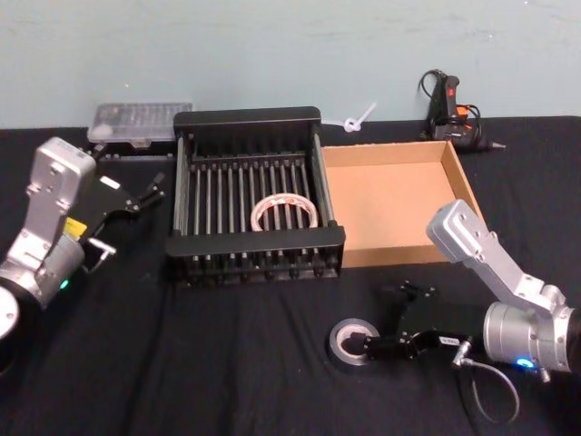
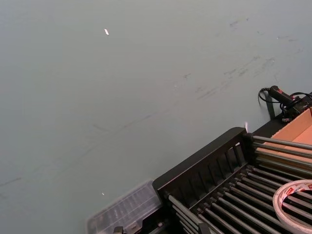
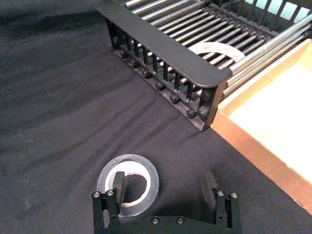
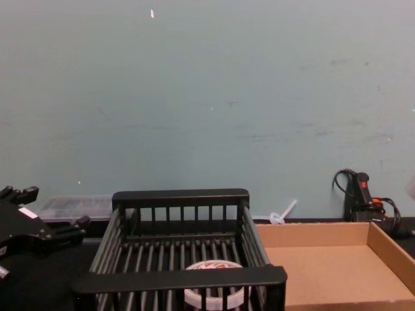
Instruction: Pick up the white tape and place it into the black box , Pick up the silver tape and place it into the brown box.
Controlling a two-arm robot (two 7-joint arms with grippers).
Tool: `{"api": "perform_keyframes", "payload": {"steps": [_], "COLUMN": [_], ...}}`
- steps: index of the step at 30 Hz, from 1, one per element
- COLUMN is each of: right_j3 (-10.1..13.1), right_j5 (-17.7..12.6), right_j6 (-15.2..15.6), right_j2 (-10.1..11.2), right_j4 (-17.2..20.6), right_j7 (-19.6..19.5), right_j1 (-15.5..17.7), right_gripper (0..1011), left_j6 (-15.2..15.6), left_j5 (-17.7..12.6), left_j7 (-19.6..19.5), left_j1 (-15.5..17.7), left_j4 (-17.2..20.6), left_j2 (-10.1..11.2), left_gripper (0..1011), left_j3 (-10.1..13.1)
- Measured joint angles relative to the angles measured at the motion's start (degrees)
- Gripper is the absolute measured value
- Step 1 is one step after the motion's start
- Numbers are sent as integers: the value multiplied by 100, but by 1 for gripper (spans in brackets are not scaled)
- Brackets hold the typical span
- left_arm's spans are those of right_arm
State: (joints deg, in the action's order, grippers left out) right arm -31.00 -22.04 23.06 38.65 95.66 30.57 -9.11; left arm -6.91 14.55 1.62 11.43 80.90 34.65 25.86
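White tape [image 1: 284, 212]: it's lying flat on the slatted floor of the black box [image 1: 247, 118], a bit toward the front and the brown-box side. From the chest view you can see it through the front bars.

Black box: it's sitting on the dark cloth [image 1: 227, 363], mid-table, with its right wall touching the brown box [image 1: 390, 154].

Silver tape [image 1: 351, 340]: it's lying flat on the cloth, in front of the gap where the two boxes meet, well short of both.

Right gripper [image 1: 365, 346]: it's hanging low right at the silver tape. In the right wrist view its fingers are spread wide, one finger [image 3: 118, 182] sitting in the roll's centre hole and the other out past the rim, so they're straddling one side of the ring and not pinching it.

Left gripper [image 1: 154, 186]: it's hovering off to the left of the black box, beside a clear plastic case [image 1: 139, 122] at the back. Its fingers are looking parted, holding nothing.

Brown box: nothing's showing inside it.
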Motion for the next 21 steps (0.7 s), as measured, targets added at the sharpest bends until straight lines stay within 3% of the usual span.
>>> {"api": "perform_keyframes", "payload": {"steps": [21], "right_j3": [-157], "right_j5": [178], "right_j6": [45], "right_j2": [-145], "right_j4": [-167], "right_j7": [6], "right_j1": [-128], "right_gripper": [1000], "left_j6": [0], "left_j5": [0], "left_j7": [0], "left_j1": [0], "left_j4": [0], "left_j2": [0], "left_gripper": [1001], "left_j3": [0]}}
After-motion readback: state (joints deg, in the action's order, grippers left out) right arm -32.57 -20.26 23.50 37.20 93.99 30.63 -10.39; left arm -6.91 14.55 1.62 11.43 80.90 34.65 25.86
